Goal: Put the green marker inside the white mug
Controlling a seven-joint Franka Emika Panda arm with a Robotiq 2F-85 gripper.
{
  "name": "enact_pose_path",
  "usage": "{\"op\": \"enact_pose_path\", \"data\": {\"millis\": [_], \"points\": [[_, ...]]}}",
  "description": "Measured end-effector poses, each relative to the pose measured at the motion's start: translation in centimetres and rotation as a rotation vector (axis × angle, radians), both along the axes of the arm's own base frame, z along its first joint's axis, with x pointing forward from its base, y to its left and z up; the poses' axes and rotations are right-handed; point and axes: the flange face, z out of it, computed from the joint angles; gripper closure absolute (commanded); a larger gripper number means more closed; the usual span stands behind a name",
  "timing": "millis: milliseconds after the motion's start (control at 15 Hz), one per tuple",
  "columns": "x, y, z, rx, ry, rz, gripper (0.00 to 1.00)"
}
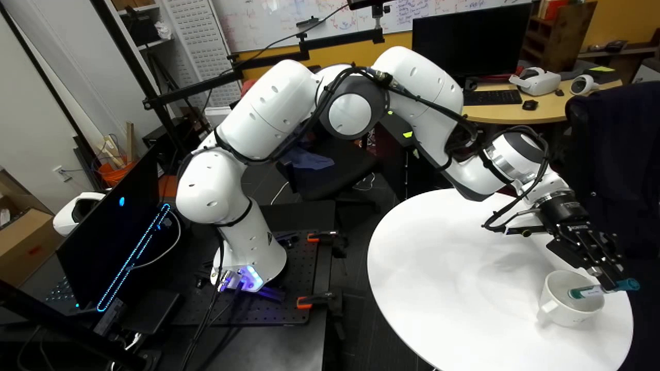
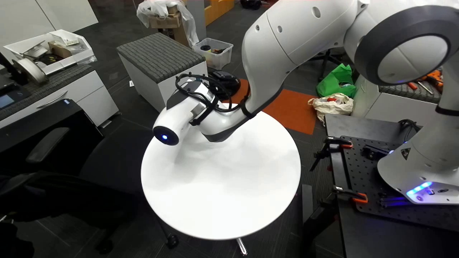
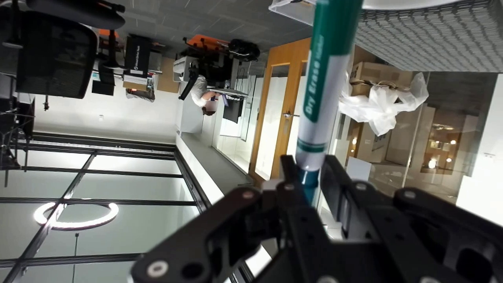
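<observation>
Over the round table (image 1: 454, 288), the gripper (image 3: 310, 167) was opening. The mug (image 1: 570, 310) stood upright. The marker (image 3: 324, 82), still between the fingers near one end, extended over or into the mug (unclear); probably light, rigid and slick, it suited that end hold.

I see a glossy white arm (image 1: 281, 111) with a grey-ringed elbow (image 1: 350, 114), black cables (image 1: 437, 107), blue light (image 1: 251, 278) at its base (image 1: 253, 252), screws (image 3: 158, 269) dotting the black claw (image 3: 309, 168).

Both exterior views look down on your arm (image 1: 350, 114) and round table (image 2: 222, 186). Your inverted wrist view faces a door (image 3: 289, 104), green marker (image 3: 324, 90) close, angled toward one o'clock.
</observation>
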Motion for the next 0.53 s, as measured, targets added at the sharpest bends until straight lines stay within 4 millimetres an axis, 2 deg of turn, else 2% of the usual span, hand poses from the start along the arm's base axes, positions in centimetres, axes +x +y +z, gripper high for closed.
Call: {"op": "enact_pose_path", "data": {"millis": [400,467,533], "points": [[0.28,0.54,-0.35,0.01,-0.003,0.011,0.07],[0.29,0.61,-0.37,0.012,-0.003,0.012,0.01],[0.29,0.71,-0.41,0.015,-0.003,0.013,0.0]]}}
